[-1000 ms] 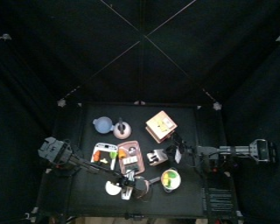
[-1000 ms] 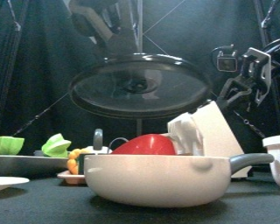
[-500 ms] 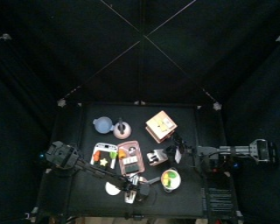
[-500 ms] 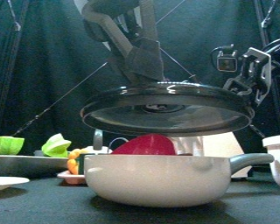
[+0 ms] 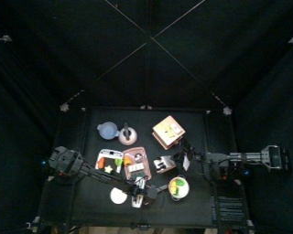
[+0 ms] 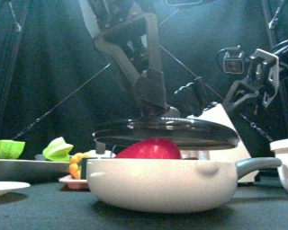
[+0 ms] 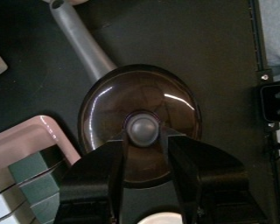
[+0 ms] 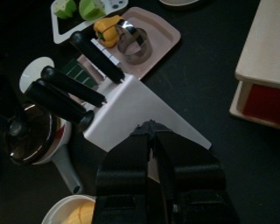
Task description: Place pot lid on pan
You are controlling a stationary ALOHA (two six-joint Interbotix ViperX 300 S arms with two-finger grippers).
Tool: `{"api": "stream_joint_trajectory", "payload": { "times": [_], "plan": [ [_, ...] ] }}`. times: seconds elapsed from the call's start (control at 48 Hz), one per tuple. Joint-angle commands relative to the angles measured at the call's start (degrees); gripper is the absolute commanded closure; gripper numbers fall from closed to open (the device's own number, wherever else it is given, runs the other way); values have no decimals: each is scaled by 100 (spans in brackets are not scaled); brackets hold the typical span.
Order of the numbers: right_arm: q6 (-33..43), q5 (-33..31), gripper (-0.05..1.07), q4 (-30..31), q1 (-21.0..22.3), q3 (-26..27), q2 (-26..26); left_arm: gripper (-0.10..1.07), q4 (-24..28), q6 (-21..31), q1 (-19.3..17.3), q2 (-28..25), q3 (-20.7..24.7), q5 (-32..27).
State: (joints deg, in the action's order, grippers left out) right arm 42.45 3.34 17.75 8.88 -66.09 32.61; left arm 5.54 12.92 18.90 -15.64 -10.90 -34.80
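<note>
The dark glass pot lid [image 6: 165, 135] hangs nearly level just above the rim of the white pan [image 6: 171, 184], over a red object [image 6: 153, 149] inside it. My left gripper [image 6: 154, 103] comes down from above and is shut on the lid's knob. In the left wrist view the lid [image 7: 113, 105] fills the middle, its knob [image 7: 142, 129] sits between my left gripper's [image 7: 145, 140] jaws, and the pan's grey handle [image 7: 84, 39] sticks out beyond it. My right gripper [image 8: 152, 133] rests shut at the table's right side, holding nothing.
A white knife block [image 8: 125, 109] with black handles stands behind the pan [image 6: 219, 135]. A pink tray [image 8: 160, 35], lime pieces [image 8: 90, 7] and a white box [image 8: 265, 70] lie nearby. A green item [image 6: 8, 148], a white plate [image 6: 3, 189] and a white cup [image 6: 287, 162] flank the pan.
The left gripper has lowered the lid from high and tilted to nearly level just over the pan. The right arm has stayed still.
</note>
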Motion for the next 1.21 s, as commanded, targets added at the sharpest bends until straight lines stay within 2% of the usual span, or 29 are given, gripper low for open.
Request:
{"api": "stream_joint_trajectory", "payload": {
  "times": [0.0, 1.188],
  "plan": [
    [-26, 26, 61, 0, -9, 53, 26, 30, 9, 9, -9, 114, 35, 26],
    [-26, 26, 61, 0, -9, 53, 26, 30, -123, 0, 18, -35, 35, 62]
  ]
}}
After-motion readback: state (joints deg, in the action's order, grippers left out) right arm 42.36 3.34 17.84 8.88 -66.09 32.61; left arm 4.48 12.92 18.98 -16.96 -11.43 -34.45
